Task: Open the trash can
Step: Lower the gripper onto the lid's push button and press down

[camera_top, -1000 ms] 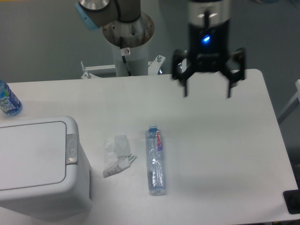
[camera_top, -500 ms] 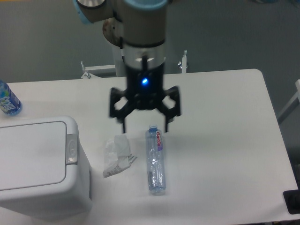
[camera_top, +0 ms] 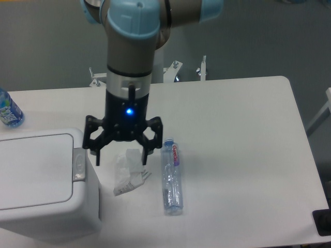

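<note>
The arm reaches down from above, wrist tilted, a blue light lit just above the pincer (camera_top: pixel 122 156), whose fingers spread wide, pointing downward.

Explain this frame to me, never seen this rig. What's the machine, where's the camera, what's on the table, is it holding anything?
The machine is a grey robot arm with light blue joint caps, mounted behind the table. At its end is a black two-finger gripper with a blue light on its body; its fingers are spread open and hold nothing. The single picture comes from a fixed camera looking down at the white table from the front.

On the table: a large white boxy plastic trash can at the left, lid closed, with a small grey push-button latch on its right rim. Beside it lies a crumpled piece of white paper or plastic, then a clear plastic bottle lying on its side. A blue-labelled bottle shows at the far left edge.

The gripper hangs between the latch and the crumpled scrap, touching neither as far as I can tell.
</note>
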Tool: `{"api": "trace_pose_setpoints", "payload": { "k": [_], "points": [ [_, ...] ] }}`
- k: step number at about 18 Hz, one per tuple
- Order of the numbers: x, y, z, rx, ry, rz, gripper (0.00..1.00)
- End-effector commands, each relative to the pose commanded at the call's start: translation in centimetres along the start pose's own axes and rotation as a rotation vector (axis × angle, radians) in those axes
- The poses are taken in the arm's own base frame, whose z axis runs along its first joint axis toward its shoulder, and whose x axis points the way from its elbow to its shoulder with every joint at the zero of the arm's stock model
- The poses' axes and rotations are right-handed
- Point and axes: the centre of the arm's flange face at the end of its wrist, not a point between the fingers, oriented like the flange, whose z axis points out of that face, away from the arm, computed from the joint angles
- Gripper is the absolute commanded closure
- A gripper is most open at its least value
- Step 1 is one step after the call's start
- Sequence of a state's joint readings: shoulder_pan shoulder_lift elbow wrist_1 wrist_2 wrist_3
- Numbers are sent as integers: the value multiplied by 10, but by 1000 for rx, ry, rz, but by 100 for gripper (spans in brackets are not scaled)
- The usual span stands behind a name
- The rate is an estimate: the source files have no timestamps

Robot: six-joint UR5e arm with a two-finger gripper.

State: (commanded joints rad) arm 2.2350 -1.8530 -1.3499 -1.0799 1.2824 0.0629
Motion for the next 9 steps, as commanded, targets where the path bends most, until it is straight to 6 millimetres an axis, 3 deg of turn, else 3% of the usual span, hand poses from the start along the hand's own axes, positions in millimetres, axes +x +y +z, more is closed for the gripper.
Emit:
{"api": "trace_pose_setpoints", "payload": {
  "k": [9],
  "points": [
    [10, 6, 13, -24, 9, -8, 0]
  ]
}}
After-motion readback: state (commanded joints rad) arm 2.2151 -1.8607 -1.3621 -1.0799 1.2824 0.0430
